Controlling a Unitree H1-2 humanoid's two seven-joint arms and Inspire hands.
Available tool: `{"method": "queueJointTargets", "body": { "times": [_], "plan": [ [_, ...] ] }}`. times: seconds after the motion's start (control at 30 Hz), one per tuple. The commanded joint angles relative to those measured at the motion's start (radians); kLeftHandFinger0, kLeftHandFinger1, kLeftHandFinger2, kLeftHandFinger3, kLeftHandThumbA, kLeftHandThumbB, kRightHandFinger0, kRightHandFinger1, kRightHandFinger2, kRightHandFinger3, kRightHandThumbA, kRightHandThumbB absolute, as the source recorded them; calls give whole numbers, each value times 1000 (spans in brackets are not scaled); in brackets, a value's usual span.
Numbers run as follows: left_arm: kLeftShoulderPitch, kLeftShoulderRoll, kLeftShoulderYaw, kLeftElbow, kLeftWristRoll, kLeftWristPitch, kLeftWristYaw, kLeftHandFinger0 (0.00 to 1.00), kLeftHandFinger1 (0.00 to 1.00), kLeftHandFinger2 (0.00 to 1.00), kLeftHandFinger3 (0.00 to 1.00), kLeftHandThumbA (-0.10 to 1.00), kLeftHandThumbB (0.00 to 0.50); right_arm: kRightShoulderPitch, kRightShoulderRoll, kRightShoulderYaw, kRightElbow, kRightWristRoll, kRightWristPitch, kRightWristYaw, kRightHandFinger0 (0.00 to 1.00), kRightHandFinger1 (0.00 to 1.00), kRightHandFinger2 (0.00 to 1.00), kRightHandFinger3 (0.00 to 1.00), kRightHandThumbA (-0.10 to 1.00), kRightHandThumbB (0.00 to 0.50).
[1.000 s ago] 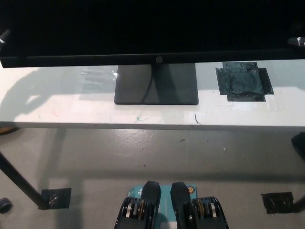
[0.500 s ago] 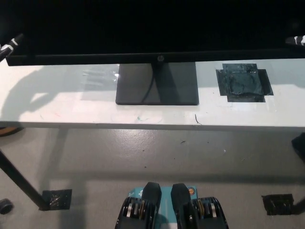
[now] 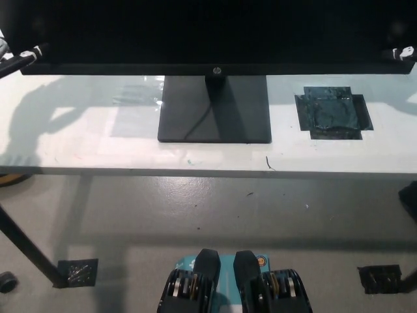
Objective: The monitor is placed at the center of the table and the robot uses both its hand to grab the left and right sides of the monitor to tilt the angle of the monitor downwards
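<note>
Monitor [image 3: 215, 32] at the middle of the white counter [image 3: 78, 143], wide black panel filling the top of the head view, on a flat dark rectangular base [image 3: 215, 111].

Nearest: grey floor [image 3: 208, 208] under the counter's front edge, patches of dark tape stuck down at lower left [image 3: 77, 271] and lower right [image 3: 379, 276], a slanted black leg [image 3: 26, 251] at the left. On the counter right of the base, a square of dark tape [image 3: 333, 112], apart from the base and probably just a position marker.

Farther back, at the screen's lower corners: left robot hand [image 3: 23, 57] showing only as a fingertip at the left edge of the bezel, right robot hand [image 3: 401, 53] likewise a small tip at the right edge. Placed one on each side, evidently to share the load and keep the panel from twisting while tilting. Too little visible to tell whether either is clamped on the bezel or merely touching.

Against the picture of a second ago: lower bezel edge higher in view, more of the base and stand neck exposed, left fingertip further in and lower. Base and tape square unmoved, so the panel's angle has changed, not the camera.
</note>
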Motion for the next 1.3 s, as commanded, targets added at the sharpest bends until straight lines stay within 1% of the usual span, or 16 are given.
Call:
{"method": "queueJointTargets", "body": {
  "times": [0.0, 0.17, 0.27, 0.43, 0.5, 0.63, 0.73, 0.77, 0.87, 0.93, 1.03, 1.07, 1.13, 1.2, 1.23, 1.27],
  "plan": [
    [-132, -123, -78, 38, 90, -143, 40, 1000, 1000, 1000, 1000, 906, 444, -81, 102, 72, 0, -128, -73, -164, 1000, 1000, 1000, 1000, 641, 477],
    [-194, -146, -181, 175, 192, -168, 160, 1000, 1000, 1000, 1000, 977, 465, -87, 114, 163, 27, -223, -94, -349, 1000, 1000, 1000, 1000, 660, 500],
    [-212, -151, -226, 230, 224, -191, 215, 1000, 1000, 1000, 1000, 984, 476, -92, 124, 190, 42, -237, -78, -385, 1000, 1000, 1000, 1000, 744, 500],
    [-235, -159, -270, 273, 229, -194, 237, 1000, 1000, 1000, 1000, 957, 434, -91, 129, 172, 57, -201, -90, -405, 1000, 1000, 1000, 1000, 703, 500],
    [-229, -156, -266, 279, 220, -204, 238, 1000, 1000, 1000, 1000, 1000, 459, -86, 122, 154, 50, -183, -113, -389, 1000, 1000, 1000, 1000, 703, 487],
    [-189, -101, -201, 246, 156, -247, 185, 1000, 1000, 1000, 1000, 944, 424, -59, 76, 68, -15, -102, -168, -288, 1000, 1000, 1000, 1000, 767, 484],
    [-154, -62, -138, 248, 105, -281, 159, 1000, 1000, 1000, 1000, 917, 467, -6, 36, -6, -101, -42, -198, -203, 1000, 1000, 1000, 1000, 737, 482],
    [-136, -44, -108, 246, 77, -298, 141, 1000, 1000, 1000, 1000, 924, 496, 21, 12, -17, -156, -38, -184, -178, 1000, 1000, 1000, 1000, 808, 497],
    [-132, -44, -87, 245, 85, -304, 135, 1000, 1000, 1000, 1000, 926, 498, 37, 8, -42, -193, -49, -168, -159, 1000, 1000, 1000, 1000, 809, 498],
    [-23, 54, 39, 145, -59, -352, 4, 1000, 1000, 1000, 1000, 1000, 500, 195, -70, -166, -414, 132, -171, -18, 1000, 1000, 1000, 1000, 805, 500],
    [-3, 62, 67, 106, -58, -342, -13, 1000, 1000, 1000, 1000, 1000, 500, 217, -73, -194, -460, 132, -148, 1, 1000, 1000, 1000, 1000, 806, 500],
    [89, 103, 134, -13, -149, -348, -63, 1000, 1000, 1000, 1000, 997, 412, 286, -101, -249, -565, 218, -136, 44, 1000, 1000, 1000, 1000, 775, 498],
    [218, 154, 209, -207, -232, -311, -96, 1000, 1000, 1000, 1000, 1000, 420, 371, -120, -321, -683, 314, -121, 83, 1000, 1000, 1000, 1000, 773, 456],
    [234, 154, 230, -238, -230, -291, -106, 1000, 1000, 1000, 1000, 1000, 420, 379, -117, -339, -701, 312, -109, 94, 1000, 1000, 1000, 1000, 776, 457],
    [311, 168, 302, -326, -327, -259, -139, 1000, 1000, 1000, 1000, 1000, 431, 442, -130, -378, -795, 356, -74, 97, 1000, 1000, 1000, 1000, 887, 462],
    [346, 172, 337, -368, -368, -242, -156, 1000, 1000, 1000, 1000, 1000, 432, 470, -134, -399, -838, 374, -57, 103, 1000, 1000, 1000, 1000, 892, 463]
  ]
}}
